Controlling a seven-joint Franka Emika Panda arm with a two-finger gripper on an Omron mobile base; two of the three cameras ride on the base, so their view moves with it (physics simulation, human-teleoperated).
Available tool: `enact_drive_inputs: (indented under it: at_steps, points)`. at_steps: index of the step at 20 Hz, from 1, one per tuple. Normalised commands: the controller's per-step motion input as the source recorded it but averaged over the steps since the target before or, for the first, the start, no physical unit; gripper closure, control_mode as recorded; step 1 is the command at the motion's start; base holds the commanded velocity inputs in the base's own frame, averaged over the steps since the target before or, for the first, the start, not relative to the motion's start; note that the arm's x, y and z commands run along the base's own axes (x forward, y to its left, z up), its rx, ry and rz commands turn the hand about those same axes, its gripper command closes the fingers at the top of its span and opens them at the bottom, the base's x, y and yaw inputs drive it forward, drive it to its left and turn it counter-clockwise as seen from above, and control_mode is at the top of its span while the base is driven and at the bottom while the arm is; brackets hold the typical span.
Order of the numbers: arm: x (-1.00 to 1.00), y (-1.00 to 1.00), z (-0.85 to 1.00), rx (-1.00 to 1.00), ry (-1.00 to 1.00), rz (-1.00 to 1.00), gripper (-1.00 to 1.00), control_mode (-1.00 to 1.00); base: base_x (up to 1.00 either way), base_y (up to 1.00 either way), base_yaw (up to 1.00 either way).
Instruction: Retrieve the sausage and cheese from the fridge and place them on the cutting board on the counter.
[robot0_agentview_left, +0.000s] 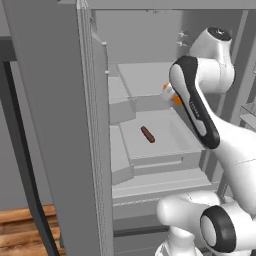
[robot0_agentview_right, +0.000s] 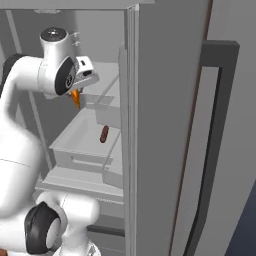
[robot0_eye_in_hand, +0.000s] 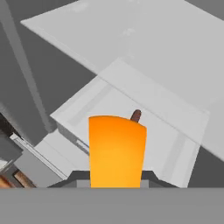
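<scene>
cheese (robot0_eye_in_hand: 117, 151) clamped in the gripper (robot0_eye_in_hand: 116, 186), raised above the fridge (robot0_agentview_left: 60, 125) shelf. sausage (robot0_agentview_left: 147, 134) lies on that shelf at about 7 o'clock from the cheese in the left base view, long axis running 11 to 5 o'clock.

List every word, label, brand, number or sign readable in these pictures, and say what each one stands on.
There are no readable texts.
A thin pale mark runs along the dark band of the arm's forearm in the left base view; it may be lettering, but it is too small and blurred to read.
The fridge, its shelves, the sausage and the cheese in the claw carry no markings.
</scene>
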Motion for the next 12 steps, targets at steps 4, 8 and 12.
enact_drive_inputs:
  at_steps: [4, 8, 12]
  points:
    - [-1.00, -0.09, 0.11, -0.04, -0.01, 0.08, 1.00, -1.00, 0.00, 0.00, 0.00]
    - [-1.00, 0.00, 0.01, -0.04, 0.00, 0.00, 1.00, -1.00, 0.00, 0.00, 0.00]
    - [-0.73, -0.01, 0.02, 0.00, 0.00, -0.03, 1.00, -1.00, 0.00, 0.00, 0.00]
